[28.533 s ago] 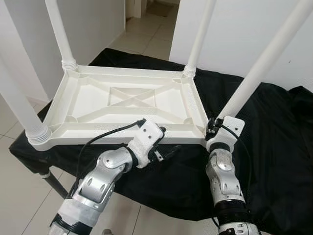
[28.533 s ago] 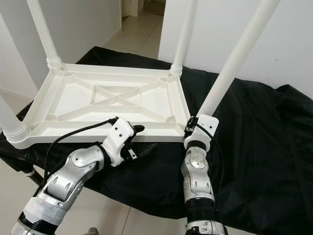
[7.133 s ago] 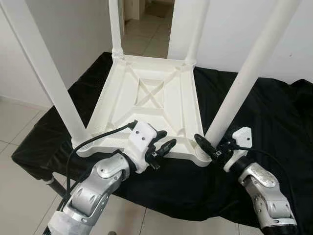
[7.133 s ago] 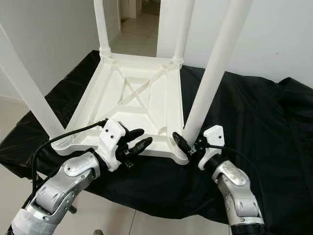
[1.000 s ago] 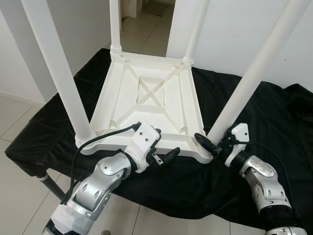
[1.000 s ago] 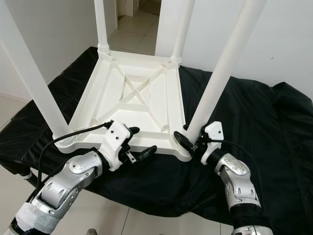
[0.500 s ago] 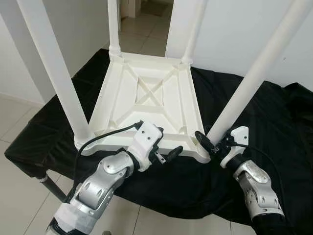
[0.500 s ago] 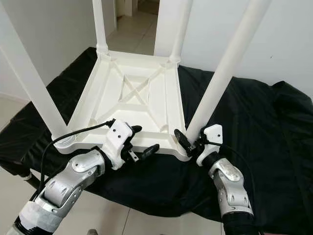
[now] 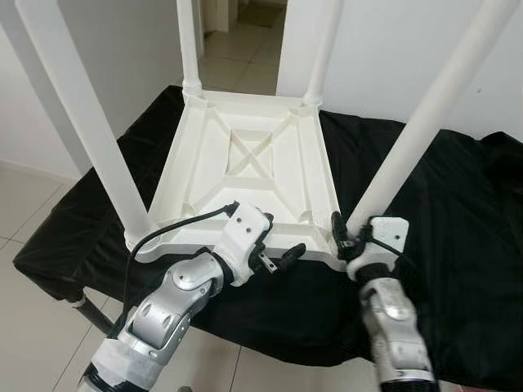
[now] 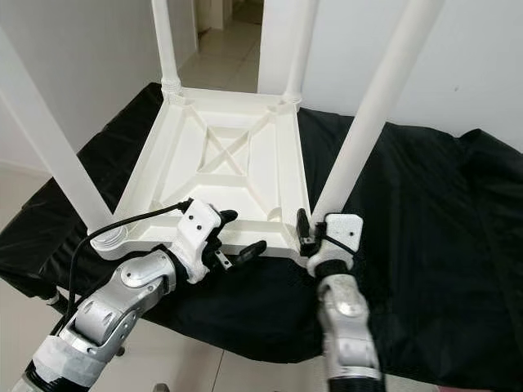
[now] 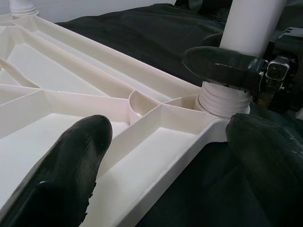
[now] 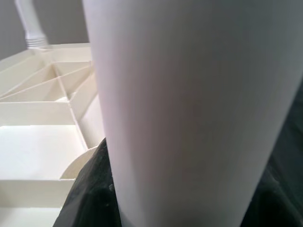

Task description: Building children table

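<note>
One white tabletop (image 9: 245,175) lies upside down, and four white legs stand up from it: near left (image 9: 82,122), far left (image 9: 188,41), far right (image 9: 325,49), near right (image 9: 425,118). One black cloth (image 9: 458,229) lies underneath. Two grippers: left (image 9: 274,249), right (image 9: 341,237).

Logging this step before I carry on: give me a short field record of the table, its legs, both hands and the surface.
table: white tabletop upside down, ribbed underside up
legs: four standing up in the corner sockets
right hand: shut on near right leg, at its base
left hand: open, straddling the tabletop's near edge
surface: black cloth
</note>
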Tool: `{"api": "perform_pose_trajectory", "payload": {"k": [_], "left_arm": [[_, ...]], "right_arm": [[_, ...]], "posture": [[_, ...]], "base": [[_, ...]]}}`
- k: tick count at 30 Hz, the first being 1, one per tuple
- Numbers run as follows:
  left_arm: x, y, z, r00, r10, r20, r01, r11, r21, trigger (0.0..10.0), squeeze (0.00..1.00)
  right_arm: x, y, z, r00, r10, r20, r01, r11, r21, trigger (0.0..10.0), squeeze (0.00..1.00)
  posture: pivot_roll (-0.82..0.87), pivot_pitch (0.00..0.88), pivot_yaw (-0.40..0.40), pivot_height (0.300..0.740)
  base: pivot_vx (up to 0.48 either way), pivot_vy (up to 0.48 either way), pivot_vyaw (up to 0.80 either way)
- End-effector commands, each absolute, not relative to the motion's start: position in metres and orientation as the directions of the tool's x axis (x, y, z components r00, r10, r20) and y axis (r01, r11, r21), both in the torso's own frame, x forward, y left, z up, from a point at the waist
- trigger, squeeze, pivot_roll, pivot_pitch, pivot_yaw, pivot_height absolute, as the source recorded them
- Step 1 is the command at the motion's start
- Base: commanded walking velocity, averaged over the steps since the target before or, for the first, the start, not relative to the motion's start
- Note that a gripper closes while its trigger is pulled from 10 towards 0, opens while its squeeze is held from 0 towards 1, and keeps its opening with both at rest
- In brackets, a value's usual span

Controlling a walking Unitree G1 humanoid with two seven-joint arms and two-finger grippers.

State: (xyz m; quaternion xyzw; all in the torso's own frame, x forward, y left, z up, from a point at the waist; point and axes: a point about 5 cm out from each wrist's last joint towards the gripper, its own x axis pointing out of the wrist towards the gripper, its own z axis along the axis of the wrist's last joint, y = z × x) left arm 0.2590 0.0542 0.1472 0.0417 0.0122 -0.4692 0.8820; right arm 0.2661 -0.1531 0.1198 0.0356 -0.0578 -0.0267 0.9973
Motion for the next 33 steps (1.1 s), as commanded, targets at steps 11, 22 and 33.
{"api": "perform_pose_trajectory", "payload": {"k": [11, 22, 33], "left_arm": [[0.26, 0.057, 0.149, 0.515, -0.855, -0.066, 0.857, 0.511, 0.064, 10.0, 0.0], [0.263, 0.058, 0.152, 0.523, -0.85, -0.06, 0.851, 0.518, 0.081, 10.0, 0.0], [0.263, 0.055, 0.153, 0.526, -0.849, -0.048, 0.849, 0.522, 0.08, 10.0, 0.0]], "right_arm": [[0.266, -0.144, 0.119, 0.987, -0.12, 0.103, 0.109, 0.988, 0.107, 10.0, 0.0], [0.268, -0.139, 0.123, 0.989, -0.097, 0.109, 0.085, 0.99, 0.116, 10.0, 1.0], [0.272, -0.151, 0.131, 0.985, 0.053, 0.166, -0.068, 0.994, 0.086, 10.0, 1.0]], "posture": [[-0.06, 0.0, -0.026, 0.74], [-0.05, 0.0, -0.036, 0.74], [-0.04, 0.0, -0.044, 0.74]], "base": [[0.0, 0.0, 0.0], [0.0, 0.0, 0.0], [0.0, 0.0, 0.0]]}}
